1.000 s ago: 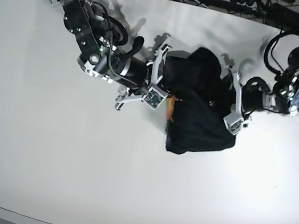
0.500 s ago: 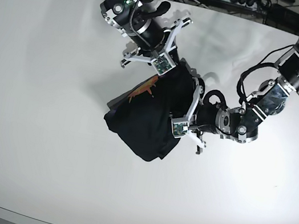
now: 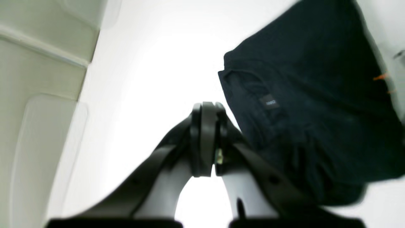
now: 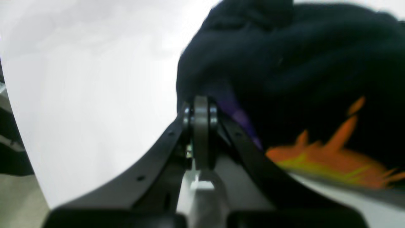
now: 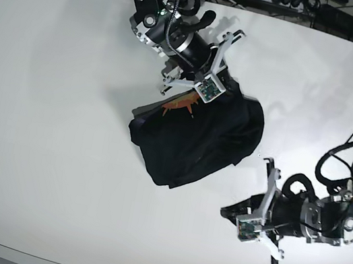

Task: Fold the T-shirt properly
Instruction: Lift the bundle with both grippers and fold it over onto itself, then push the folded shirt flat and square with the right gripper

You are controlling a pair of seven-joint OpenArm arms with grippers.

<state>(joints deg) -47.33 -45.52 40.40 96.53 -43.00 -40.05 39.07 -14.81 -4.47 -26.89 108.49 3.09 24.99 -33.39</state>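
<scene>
White, smooth and round-edged, the desk carries every item in the scene. The large plain black short-sleeved soft fabric T-shirt lies in a bunched heap near the desk's centre, with an orange-red spiky print showing at its upper edge. In the left wrist view a small grey label sits on the fabric below a stitched hem.

The right arm reaches in from the far edge of the desk. Its black tool, the right tool, has its two halves pressed together; purple-tinged fabric of the T-shirt lies below the raised tip, but whether cloth is pinched between the halves cannot be told. The print lies below this tool.

The left arm is raised at the near right of the desk. The left tool is likewise pressed together with nothing between its halves, and it is apart from the T-shirt, above bare desk surface.
</scene>
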